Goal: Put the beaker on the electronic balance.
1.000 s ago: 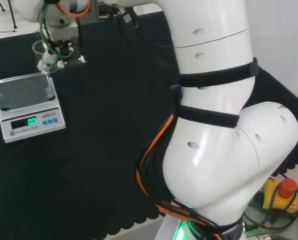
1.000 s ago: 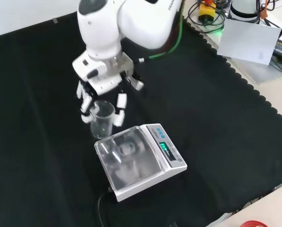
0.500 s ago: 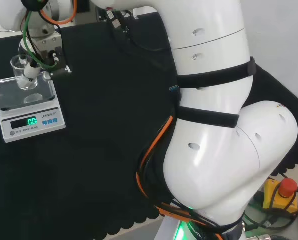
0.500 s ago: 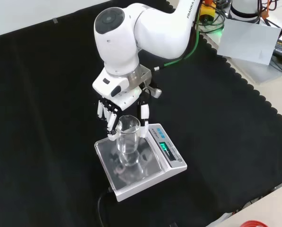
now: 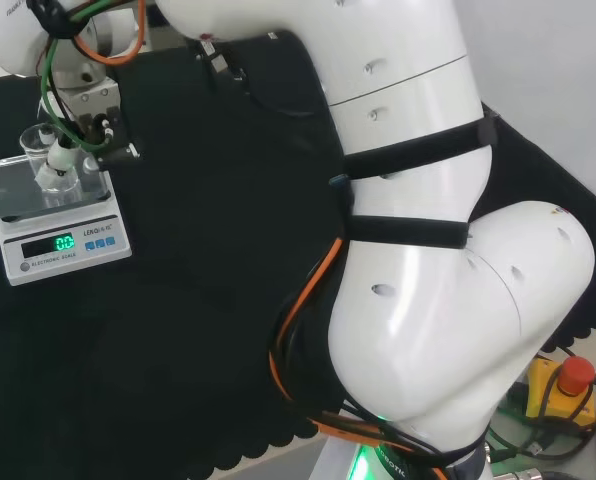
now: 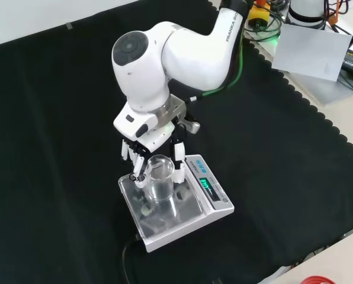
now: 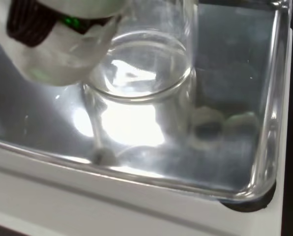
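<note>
- The hand [image 6: 154,155] of the white arm [image 6: 182,50] reaches down over the electronic balance [image 6: 215,198], fingers [image 6: 179,170] curled around a clear glass beaker [image 6: 159,179] and grasping it from both sides
- The beaker stands upright over the balance's shiny weighing pan [image 6: 185,210], toward the pan's edge nearest the arm in the front view; whether its base rests on the pan or sits just above it cannot be told
- In the head view the beaker [image 5: 40,150] and hand [image 5: 60,158] sit over the far part of the pan [image 5: 8,195], behind the lit green display [image 5: 63,242]
- From the wrist, the beaker's round base [image 7: 136,66] appears close above the mirrored pan [image 7: 225,73], its reflection bright beneath it
- The balance sits on the black cloth [image 6: 295,165] of the bench, around the cloth's middle in the front view
</note>
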`<state>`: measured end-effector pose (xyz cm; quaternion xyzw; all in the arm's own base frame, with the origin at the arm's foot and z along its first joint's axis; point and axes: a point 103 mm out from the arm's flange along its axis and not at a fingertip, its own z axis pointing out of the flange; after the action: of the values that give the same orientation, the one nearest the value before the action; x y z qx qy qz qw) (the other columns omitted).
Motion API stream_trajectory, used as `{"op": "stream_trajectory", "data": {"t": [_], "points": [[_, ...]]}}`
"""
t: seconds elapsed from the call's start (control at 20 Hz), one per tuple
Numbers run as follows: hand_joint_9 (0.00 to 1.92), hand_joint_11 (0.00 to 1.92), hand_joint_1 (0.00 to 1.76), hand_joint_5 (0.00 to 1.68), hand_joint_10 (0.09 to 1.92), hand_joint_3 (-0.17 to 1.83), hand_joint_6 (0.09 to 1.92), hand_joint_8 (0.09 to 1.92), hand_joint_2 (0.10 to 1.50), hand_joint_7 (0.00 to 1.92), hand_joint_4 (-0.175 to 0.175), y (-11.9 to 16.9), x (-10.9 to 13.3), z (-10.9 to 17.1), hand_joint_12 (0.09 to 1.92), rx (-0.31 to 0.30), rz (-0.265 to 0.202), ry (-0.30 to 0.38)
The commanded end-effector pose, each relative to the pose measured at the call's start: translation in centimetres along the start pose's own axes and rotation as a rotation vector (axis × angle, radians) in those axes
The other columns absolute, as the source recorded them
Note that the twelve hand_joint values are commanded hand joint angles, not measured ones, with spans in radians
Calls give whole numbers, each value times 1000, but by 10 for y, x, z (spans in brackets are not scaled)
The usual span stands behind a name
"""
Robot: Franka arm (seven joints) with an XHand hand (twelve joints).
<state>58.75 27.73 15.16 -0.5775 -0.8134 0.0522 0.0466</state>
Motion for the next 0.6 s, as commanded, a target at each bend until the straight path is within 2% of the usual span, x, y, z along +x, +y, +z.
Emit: {"op": "stream_trajectory", "data": {"t": [0.05,0.15,0.25,0.35,0.45,0.6], "points": [[1227,876,1040,671,589,607,884,912,560,1031,28,3,-1,11,1179,68,0,17],[1029,693,944,289,647,595,736,940,509,760,-33,2,-4,11,1290,73,-1,30],[784,481,809,92,717,498,405,908,507,465,-48,-2,-9,11,1395,73,-9,58],[579,331,694,21,800,363,123,857,523,231,-42,-5,-12,9,1471,68,-18,80],[436,223,604,4,849,235,87,785,539,70,-33,-9,-15,6,1527,60,-33,99],[328,122,528,0,880,112,87,619,561,7,-22,-16,-18,1,1570,57,-51,116]]}}
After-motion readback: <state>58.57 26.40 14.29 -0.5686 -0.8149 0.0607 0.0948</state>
